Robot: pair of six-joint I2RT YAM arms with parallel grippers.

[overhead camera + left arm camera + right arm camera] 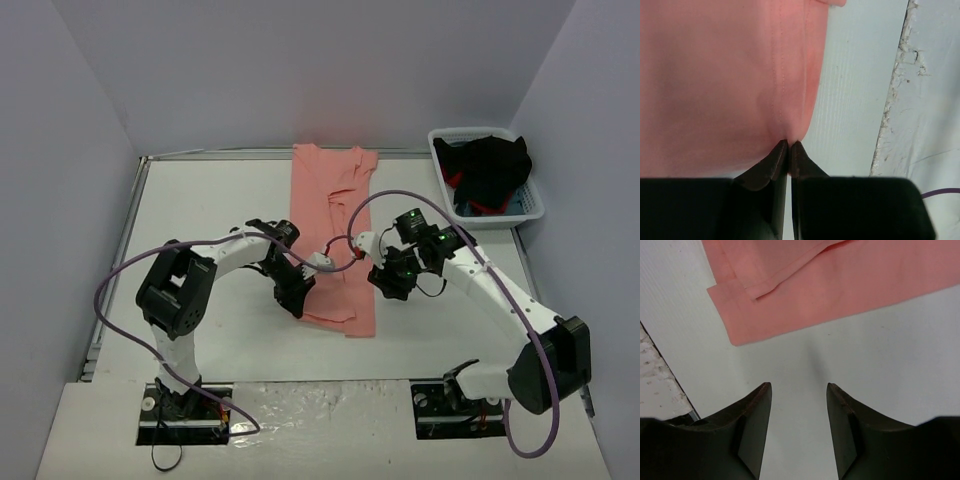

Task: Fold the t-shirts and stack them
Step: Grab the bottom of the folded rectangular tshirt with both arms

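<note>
Jaws of the left gripper (789, 145) were clamped tight on an edge of the t-shirt (315, 190), a long strip (folded lengthwise) on the table (200, 200); the right gripper (799, 390) hung part-spread, empty, just beside it.

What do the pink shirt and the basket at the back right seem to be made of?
Pink t-shirt: thin, soft matte cloth, probably knit; it creases and shows a stitched hem. Basket: likely white plastic, judging by its slotted moulded walls and smooth finish.
</note>
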